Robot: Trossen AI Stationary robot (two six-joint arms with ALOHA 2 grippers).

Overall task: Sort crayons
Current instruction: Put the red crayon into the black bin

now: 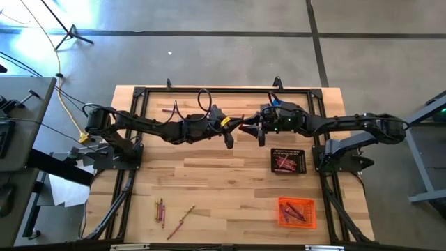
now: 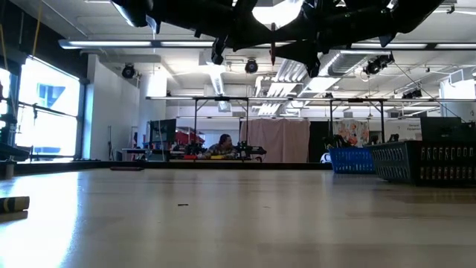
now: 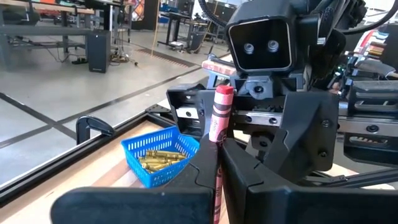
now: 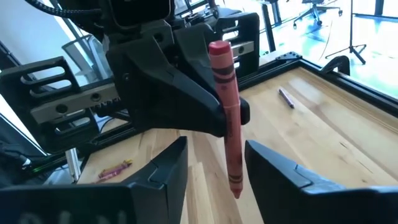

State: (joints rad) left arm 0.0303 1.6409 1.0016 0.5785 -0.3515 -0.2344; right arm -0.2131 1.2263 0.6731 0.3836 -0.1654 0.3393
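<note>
A red crayon (image 3: 219,118) is held high above the table's far middle by my left gripper (image 1: 233,132), which is shut on it. My right gripper (image 4: 224,171) faces the left one and is open. Its fingers stand on either side of the crayon's pointed lower end (image 4: 236,186) without touching it. The crayon also shows in the low view (image 2: 272,45), well above the table. Loose crayons (image 1: 162,209) lie near the table's front left. My left gripper pinches the red crayon between its two fingers about midway along its length (image 3: 216,149). The fingers come roughly level from the table's left and lie across the crayon. The crayon is lifted clear, upright, with its flat end (image 4: 218,47) up and its tip down.
A black basket (image 1: 288,160) of reddish crayons and an orange basket (image 1: 297,213) stand at the right. A blue basket (image 3: 158,160) holds yellow crayons. A purple crayon (image 4: 286,98) lies near the far edge, and another crayon (image 1: 181,222) near the front.
</note>
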